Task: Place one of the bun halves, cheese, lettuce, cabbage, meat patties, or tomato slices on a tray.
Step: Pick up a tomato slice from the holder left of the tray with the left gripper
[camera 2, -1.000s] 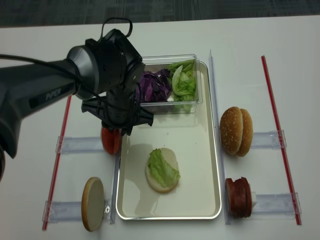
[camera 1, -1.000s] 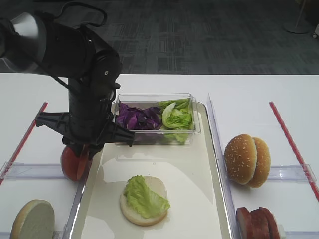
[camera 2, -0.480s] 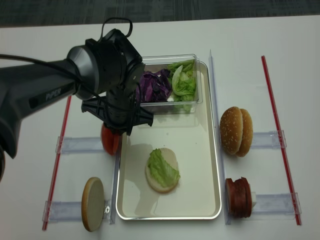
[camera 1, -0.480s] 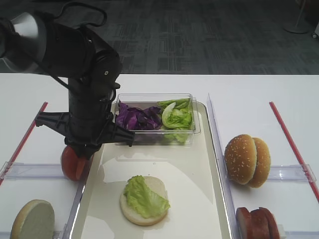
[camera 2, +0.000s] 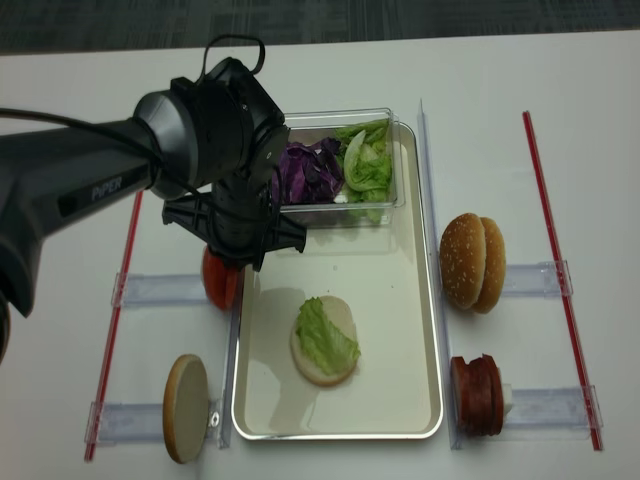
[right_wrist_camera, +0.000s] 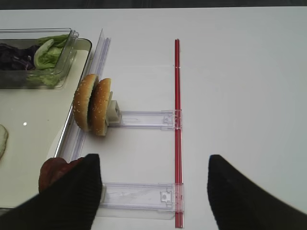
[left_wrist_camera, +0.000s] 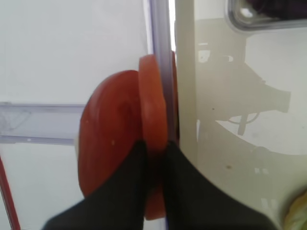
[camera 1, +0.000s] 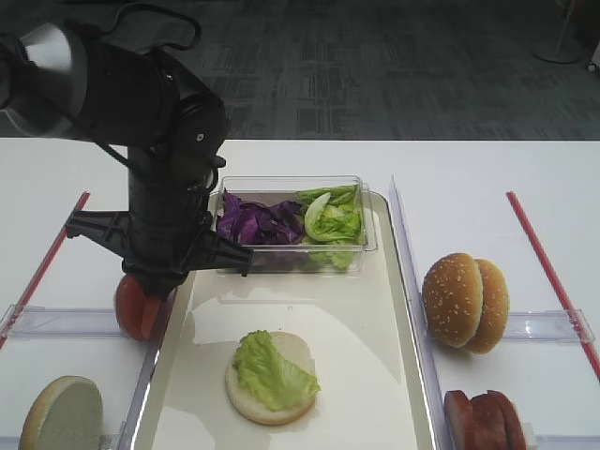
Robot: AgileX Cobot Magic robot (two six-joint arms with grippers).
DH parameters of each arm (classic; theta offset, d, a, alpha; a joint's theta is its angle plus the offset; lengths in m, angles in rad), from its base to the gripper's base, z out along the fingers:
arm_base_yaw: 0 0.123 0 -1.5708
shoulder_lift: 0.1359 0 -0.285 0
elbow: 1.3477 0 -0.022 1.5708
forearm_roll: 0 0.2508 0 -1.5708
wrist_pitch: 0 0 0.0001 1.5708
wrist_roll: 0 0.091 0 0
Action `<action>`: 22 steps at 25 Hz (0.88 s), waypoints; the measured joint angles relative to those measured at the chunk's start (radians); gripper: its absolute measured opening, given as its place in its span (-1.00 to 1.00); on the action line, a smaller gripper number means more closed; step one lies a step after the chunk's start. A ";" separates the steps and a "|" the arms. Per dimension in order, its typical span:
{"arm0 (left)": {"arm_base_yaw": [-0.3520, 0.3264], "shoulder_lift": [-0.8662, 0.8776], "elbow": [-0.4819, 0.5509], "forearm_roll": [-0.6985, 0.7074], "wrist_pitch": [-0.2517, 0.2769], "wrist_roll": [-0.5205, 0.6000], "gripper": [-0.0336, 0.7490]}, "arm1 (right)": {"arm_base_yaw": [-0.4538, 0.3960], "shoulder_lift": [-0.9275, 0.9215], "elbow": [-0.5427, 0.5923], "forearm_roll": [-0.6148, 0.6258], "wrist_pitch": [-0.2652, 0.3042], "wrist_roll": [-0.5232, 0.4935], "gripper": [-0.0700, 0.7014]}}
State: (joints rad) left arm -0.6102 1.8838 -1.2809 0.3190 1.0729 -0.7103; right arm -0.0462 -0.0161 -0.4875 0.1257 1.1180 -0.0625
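Red tomato slices (left_wrist_camera: 115, 143) stand on edge in a clear holder just left of the tray (camera 2: 390, 300). My left gripper (left_wrist_camera: 154, 148) is shut on the tomato slice (left_wrist_camera: 152, 96) nearest the tray rim, one black finger on each face. From above, the left arm hides part of the slices (camera 1: 136, 309). A bun bottom (camera 1: 272, 375) topped with lettuce (camera 1: 267, 370) lies on the tray (camera 1: 375, 309). My right gripper (right_wrist_camera: 152, 182) hangs open over the table to the right of the tray, with nothing between its fingers.
A clear box (camera 1: 291, 225) at the tray's far end holds purple cabbage (camera 1: 258, 220) and lettuce (camera 1: 333, 220). Sesame bun tops (camera 1: 464, 302) and meat patties (camera 1: 483, 420) stand in holders on the right. Another bun bottom (camera 1: 61, 412) stands at the front left. Red strips (camera 1: 553, 272) border the work area.
The left arm stays low over the tomato slices with hardly any shift. Nothing else has moved.
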 joint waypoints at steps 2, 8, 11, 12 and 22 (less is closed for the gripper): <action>0.000 0.000 0.000 0.000 0.005 0.000 -0.77 | 0.000 0.000 0.000 0.000 0.000 0.000 0.48; 0.000 0.000 0.000 0.000 0.035 0.020 -0.77 | 0.000 0.000 0.000 0.000 0.002 0.000 0.48; 0.000 0.000 0.000 0.000 0.044 0.022 -0.77 | 0.000 0.000 0.000 0.000 0.002 0.000 0.48; 0.000 0.000 0.000 0.000 0.044 0.022 -0.77 | 0.000 0.000 0.000 0.000 0.002 0.000 0.48; 0.000 -0.091 -0.006 -0.004 0.059 0.024 -0.77 | 0.000 0.000 0.000 0.000 0.000 0.000 0.48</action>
State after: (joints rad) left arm -0.6102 1.7926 -1.2869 0.3153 1.1318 -0.6864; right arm -0.0462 -0.0161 -0.4875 0.1257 1.1180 -0.0625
